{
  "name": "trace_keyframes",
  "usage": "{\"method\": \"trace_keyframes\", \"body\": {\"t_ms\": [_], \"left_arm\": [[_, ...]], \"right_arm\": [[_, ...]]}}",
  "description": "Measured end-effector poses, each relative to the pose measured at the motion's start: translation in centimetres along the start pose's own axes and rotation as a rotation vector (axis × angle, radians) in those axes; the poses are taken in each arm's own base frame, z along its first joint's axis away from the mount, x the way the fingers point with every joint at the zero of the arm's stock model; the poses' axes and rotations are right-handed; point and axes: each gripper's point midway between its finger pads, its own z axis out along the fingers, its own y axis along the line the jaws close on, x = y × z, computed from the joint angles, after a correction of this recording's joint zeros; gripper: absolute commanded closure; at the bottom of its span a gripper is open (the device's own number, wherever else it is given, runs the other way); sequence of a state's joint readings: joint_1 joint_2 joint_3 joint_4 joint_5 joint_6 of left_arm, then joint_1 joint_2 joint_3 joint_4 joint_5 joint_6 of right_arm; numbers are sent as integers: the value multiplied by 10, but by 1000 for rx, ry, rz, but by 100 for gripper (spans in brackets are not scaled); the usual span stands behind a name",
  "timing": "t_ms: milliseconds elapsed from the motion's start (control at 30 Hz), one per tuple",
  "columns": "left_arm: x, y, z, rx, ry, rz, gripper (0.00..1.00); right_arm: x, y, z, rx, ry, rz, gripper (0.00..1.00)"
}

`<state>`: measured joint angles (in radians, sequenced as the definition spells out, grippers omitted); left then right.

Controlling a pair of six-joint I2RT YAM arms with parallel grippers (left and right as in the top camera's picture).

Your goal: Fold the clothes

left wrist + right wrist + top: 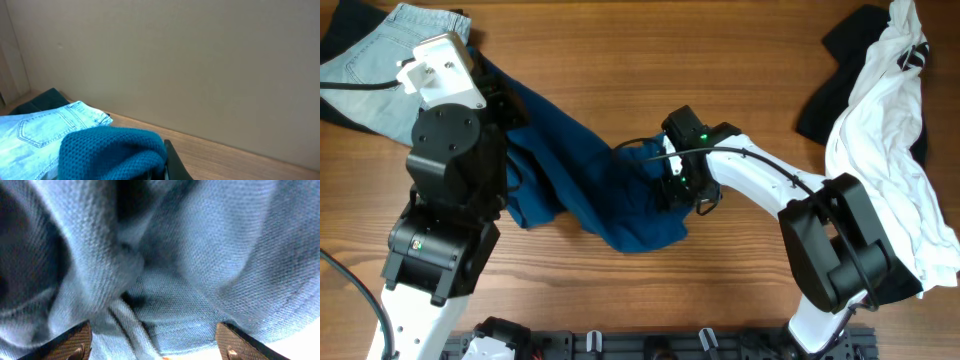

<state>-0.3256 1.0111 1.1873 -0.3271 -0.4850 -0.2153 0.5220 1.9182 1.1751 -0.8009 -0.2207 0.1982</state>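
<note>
**Hidden / hard to read**
- The left gripper (159,169) cannot be seen from overhead. It is buried under the left arm (445,190) and its camera.
- The left wrist view gives one dark finger (172,161) at the bottom edge, with a bunch of shirt (570,160) pressed against it. The jaws are closed tight on that bunch. The rest of the shirt is cut off there.
- The right wrist view is filled with shirt fabric, close and partly blurred. The right gripper (155,342) shows only two fingertips (75,341) at the bottom corners. They are spread wide with nothing pinched between them. Whether the pads touch cloth, cannot tell.
- From overhead, the right gripper sits on the folds at the shirt's near end. Its fingers are lost against dark housing and cable.

**Shirt**
- It hangs from the raised left gripper in a diagonal band down to the middle of the table (720,60).
- The far end is up at the left arm. The near end bulges just past the right gripper.
- Where the left gripper holds the far end is hidden by the arm.

**Edges, room**
- The jeans are in the far left corner, cut by the frame.
- The white garment (885,140) is piled along the right edge over black cloth (825,105), also cut by the frame.
- There is bare wood between the shirt and that pile, and along the far side.
- The right arm (770,185) crosses the near-right area.

**One view only**
- The left wrist view alone shows the wall (175,65) just behind the table.
- Overhead alone shows the white garment and the shirt's full spread.
</note>
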Motion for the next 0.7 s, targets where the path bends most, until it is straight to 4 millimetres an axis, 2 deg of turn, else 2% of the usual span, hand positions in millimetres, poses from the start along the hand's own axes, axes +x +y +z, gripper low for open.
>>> {"method": "trace_keyframes", "body": {"t_ms": [533, 600, 700], "left_arm": [[0, -4, 0, 23, 3, -4, 96], [0, -4, 0, 23, 2, -5, 96], [0, -4, 0, 23, 3, -5, 96]], "right_arm": [[4, 5, -7, -64, -20, -80, 16], [8, 5, -8, -66, -11, -83, 16], [25, 4, -8, -61, 43, -73, 17]]}}
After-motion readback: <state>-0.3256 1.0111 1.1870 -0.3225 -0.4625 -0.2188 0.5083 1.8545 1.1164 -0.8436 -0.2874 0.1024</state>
